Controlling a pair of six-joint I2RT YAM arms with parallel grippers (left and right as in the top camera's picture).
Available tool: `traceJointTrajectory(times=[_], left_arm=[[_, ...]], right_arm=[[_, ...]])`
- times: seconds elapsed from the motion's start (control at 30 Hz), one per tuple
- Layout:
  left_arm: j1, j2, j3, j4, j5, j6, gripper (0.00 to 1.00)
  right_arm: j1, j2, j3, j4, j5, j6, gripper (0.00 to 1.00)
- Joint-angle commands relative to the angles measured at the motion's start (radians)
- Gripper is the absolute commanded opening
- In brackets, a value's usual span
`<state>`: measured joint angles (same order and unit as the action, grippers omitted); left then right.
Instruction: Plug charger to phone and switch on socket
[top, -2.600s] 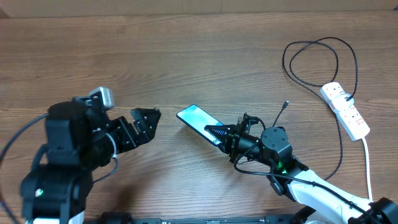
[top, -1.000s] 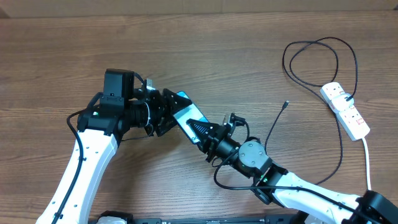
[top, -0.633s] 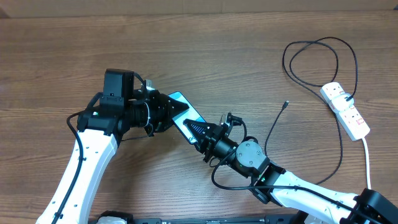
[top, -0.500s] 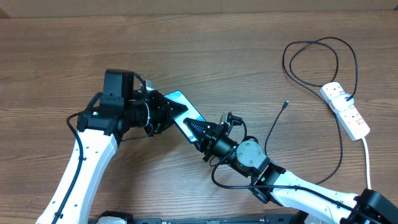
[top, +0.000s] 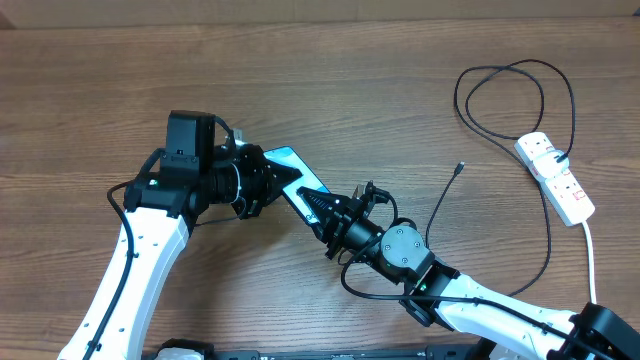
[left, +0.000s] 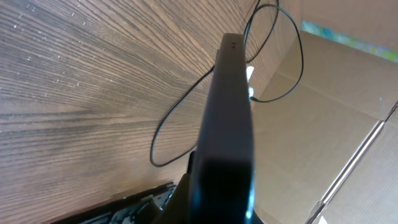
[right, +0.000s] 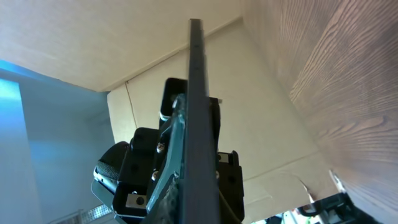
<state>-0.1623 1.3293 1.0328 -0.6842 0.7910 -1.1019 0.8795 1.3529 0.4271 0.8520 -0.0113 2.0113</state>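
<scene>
- The left arm has swung in from the left of the table. The left gripper, which was gaping around the phone a second ago, has now clamped down on its upper-left end.
- The right gripper hasn't budged from the other end; its fingers are closed on the phone's lower-right end.
- So the phone sits between the two grippers, just left of the table's middle, with each gripper pinching one end.
- In the overhead view its long axis runs diagonally from upper left to lower right, and a strip of light blue screen faces up.
- Both wrist views see it edge-on. In the left wrist view the phone is a dark bar pointing up the frame, and in the right wrist view the phone is a thin dark line.
- Whether it touches the wood, can't tell.
- The charger lies well to the right with its small plug tip pointing up and right, apart from the phone, and its black cable loops off toward the far right.
- The socket sits at the right edge, angled, with its white cord trailing down.
</scene>
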Motion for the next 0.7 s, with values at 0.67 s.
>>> traceJointTrajectory(times=[0.67], left_arm=[[0.019, 0.008, 0.001, 0.09, -0.092, 0.008, 0.04]], right_arm=[[0.01, -0.004, 0.034, 0.036, -0.047, -0.07, 0.41]])
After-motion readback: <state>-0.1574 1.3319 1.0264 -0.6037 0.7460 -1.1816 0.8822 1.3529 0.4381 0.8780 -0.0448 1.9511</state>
